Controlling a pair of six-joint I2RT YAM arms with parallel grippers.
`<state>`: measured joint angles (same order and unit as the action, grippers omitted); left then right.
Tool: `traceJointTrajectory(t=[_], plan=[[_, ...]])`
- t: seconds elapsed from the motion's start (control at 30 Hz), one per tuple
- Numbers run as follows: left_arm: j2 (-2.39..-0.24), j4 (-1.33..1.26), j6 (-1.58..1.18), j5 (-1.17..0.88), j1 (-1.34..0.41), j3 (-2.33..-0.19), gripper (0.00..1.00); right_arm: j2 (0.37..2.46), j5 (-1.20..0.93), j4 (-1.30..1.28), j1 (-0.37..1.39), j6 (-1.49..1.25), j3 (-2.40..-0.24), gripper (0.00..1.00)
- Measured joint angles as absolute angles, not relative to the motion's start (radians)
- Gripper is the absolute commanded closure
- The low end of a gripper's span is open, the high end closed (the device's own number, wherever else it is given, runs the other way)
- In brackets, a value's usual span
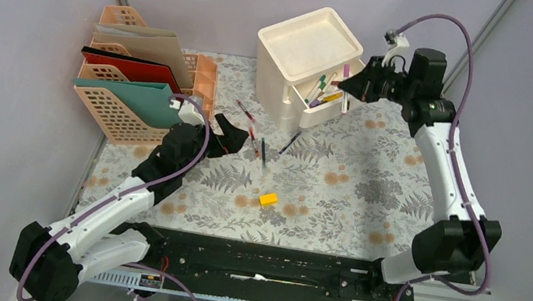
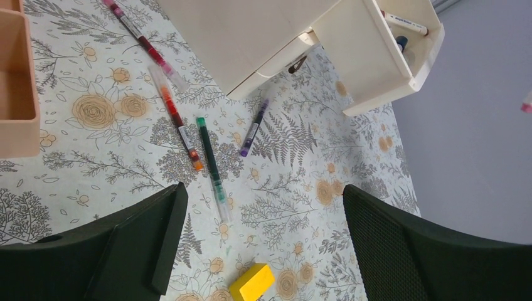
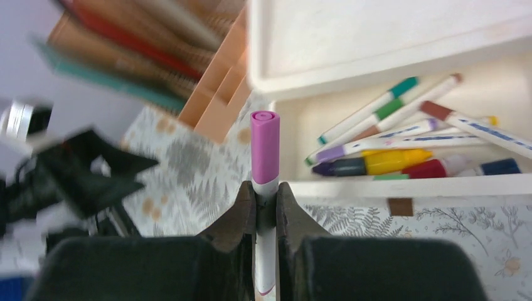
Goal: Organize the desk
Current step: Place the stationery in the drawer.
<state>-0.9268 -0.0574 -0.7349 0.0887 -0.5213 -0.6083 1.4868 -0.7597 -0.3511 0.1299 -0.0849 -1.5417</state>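
The pink-capped marker [image 3: 265, 144] is clamped in the right claw [image 3: 266, 191] close by the open drawer [image 3: 401, 185], cap pointed up. It is best turned to lie along the markers inside before being released. The left claw [image 2: 263, 207] is spread wide and empty above the green pen [image 2: 209, 164]. The tabletop [image 1: 368, 188] is laid flat beneath both arms, its long axis running left to right.
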Motion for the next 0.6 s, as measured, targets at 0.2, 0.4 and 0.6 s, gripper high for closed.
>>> traceJointTrajectory(t=[0.2, 0.4, 0.6], plan=[[-0.913, -0.056, -0.757, 0.118, -0.521, -0.600, 0.01, 1.638, -0.519, -0.325, 0.130, -0.400, -1.654, 0.98], [-0.912, -0.055, -0.773, 0.133, -0.521, -0.595, 0.01, 1.716, -0.428, -0.331, 0.128, -0.566, -1.678, 0.97], [-0.921, -0.056, -0.780, 0.136, -0.521, -0.595, 0.01, 1.747, -0.382, -0.332, 0.128, -0.627, -1.679, 0.83]])
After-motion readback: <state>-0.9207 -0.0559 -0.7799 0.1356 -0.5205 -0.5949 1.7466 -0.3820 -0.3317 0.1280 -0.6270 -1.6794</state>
